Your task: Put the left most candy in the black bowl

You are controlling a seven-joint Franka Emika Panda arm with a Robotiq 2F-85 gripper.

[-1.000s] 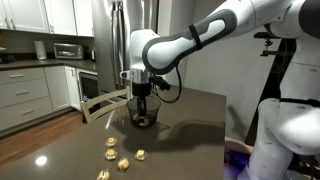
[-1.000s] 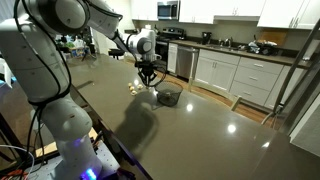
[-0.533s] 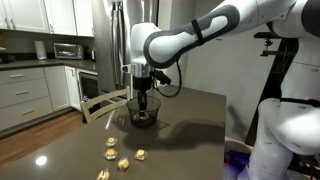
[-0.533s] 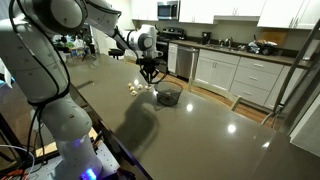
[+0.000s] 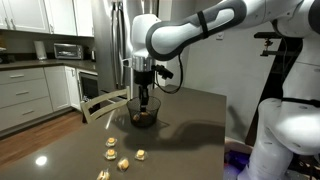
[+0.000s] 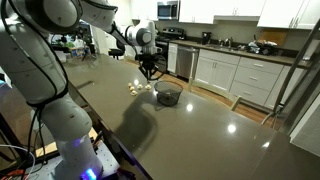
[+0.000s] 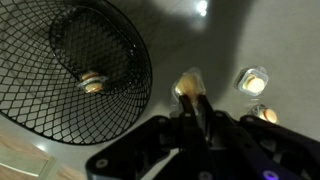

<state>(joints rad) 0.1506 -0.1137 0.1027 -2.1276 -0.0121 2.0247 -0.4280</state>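
the fingers (image 7: 197, 108) of the gripper (image 7: 193, 98) are blurred in the wrist view. they look drawn close together, but a pale lump (image 7: 187, 84) sits right at their tips. it cannot be told whether the lump is pinched or lies on the table (image 5: 190, 110) beyond, so open or closed stays unclear. only the wrist view shows the black bowl (image 7: 30, 90) as wire mesh, with one candy (image 7: 93, 83) lying on its floor. in both exterior views the bowl's inside is too dark to read, though they show the gripper hanging beside the bowl. the other candies (image 5: 122, 160) lie scattered well apart from the bowl. compared with a second ago, the gripper has risen a little.
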